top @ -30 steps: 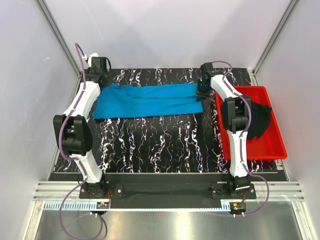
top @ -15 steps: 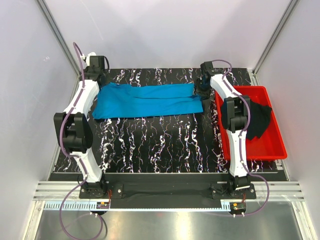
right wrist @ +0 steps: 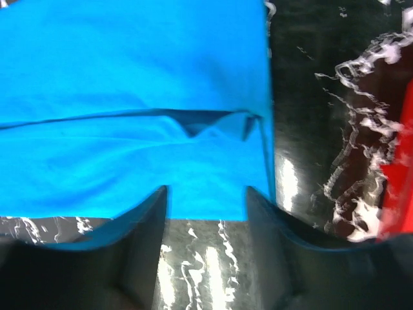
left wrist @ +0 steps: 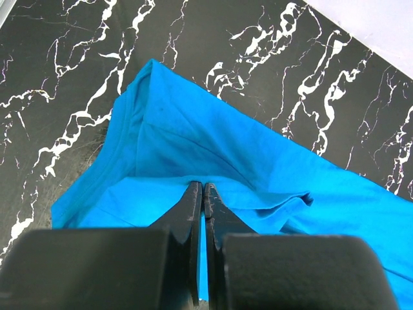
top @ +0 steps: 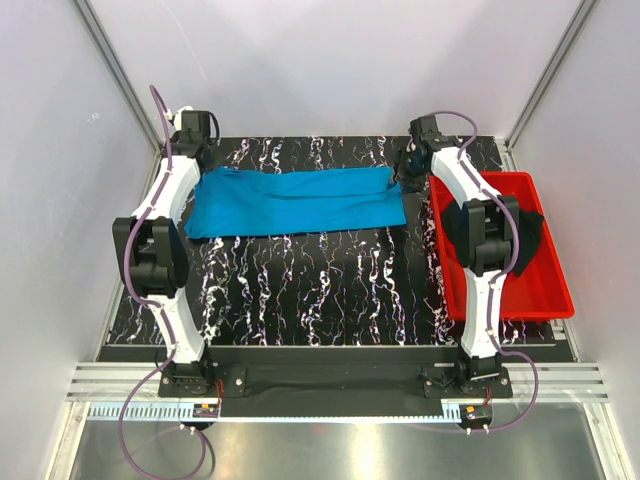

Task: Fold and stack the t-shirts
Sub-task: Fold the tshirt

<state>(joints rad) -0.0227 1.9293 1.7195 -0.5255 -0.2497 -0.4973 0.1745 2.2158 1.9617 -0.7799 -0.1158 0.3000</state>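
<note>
Arms stretched far out, the left end effector [left wrist: 203, 188] hangs shut above the soft sky-blue cloth t-shirt [top: 300, 200]; the right end effector [right wrist: 205, 194] hangs open above it.

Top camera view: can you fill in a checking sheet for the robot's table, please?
Surface: black marble-patterned table.
Job's things: sky-blue t-shirt lying flat as a long band at the far side; black t-shirt bunched in the tray.
Clutter: red plastic tray on the right.
Grippers: left gripper shut, tips at the blue shirt's left end; right gripper open over its right end.
Cables: purple cables looped along both arms.
Surroundings: white walls, metal rails in front.
</note>
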